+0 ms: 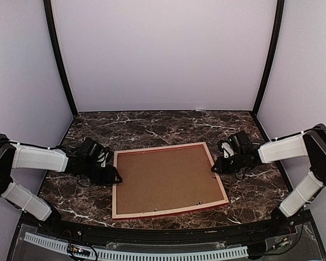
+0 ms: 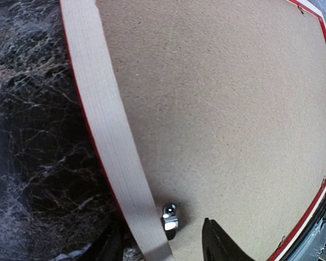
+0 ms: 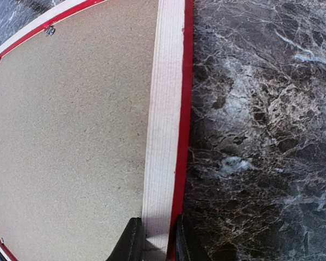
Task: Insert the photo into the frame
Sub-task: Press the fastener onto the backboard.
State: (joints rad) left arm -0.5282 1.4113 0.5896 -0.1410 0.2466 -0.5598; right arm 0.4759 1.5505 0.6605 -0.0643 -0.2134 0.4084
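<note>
The frame [image 1: 114, 187] lies face down on the marble table, its pale wood back up and its red front showing only as thin edges. A brown backing board [image 1: 165, 176] fills it. The photo is hidden from every view. My left gripper [image 1: 115, 176] is at the frame's left rail [image 2: 103, 119], open; one finger is outside the rail and the other over the backing board [image 2: 223, 109], with a small metal tab [image 2: 169, 216] between them. My right gripper [image 3: 158, 242] is shut on the right rail [image 3: 163, 119], one finger on each side.
Dark marble tabletop [image 1: 152, 128] surrounds the frame, with pale booth walls behind and at the sides. More small metal tabs sit along the frame's inner edges [image 3: 50, 31]. The frame's near edge lies close to the table's front rim [image 1: 168, 225].
</note>
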